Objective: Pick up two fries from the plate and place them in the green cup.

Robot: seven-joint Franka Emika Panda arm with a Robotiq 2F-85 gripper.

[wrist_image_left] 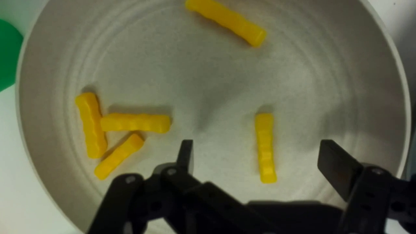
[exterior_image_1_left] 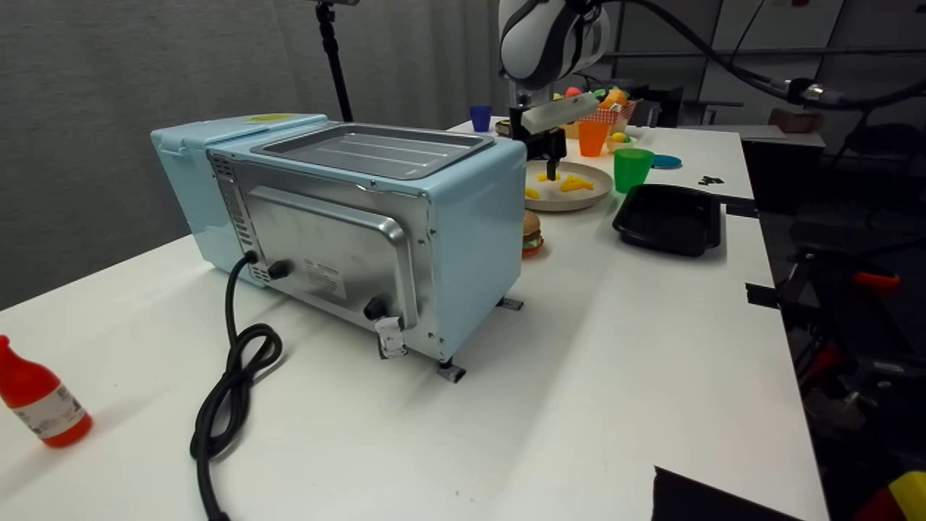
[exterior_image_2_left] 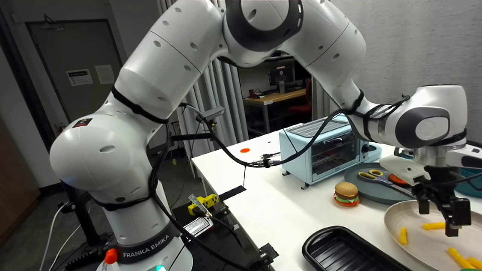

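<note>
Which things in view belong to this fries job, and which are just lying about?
For the job:
plate
fries, five lying on the plate
green cup, beside the plate
gripper, open over the plate

Just lying about:
toaster oven
black tray
burger
scissors
orange cup
blue cup
red bottle

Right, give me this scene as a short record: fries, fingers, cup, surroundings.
fries: five on the plate, three of them grouped
fingers: open over the plate, holding nothing
between fingers in wrist view: a lone fry, lying on the plate
green cup: upright beside the plate; inside not visible
nearby: black tray, burger, toaster oven
</note>
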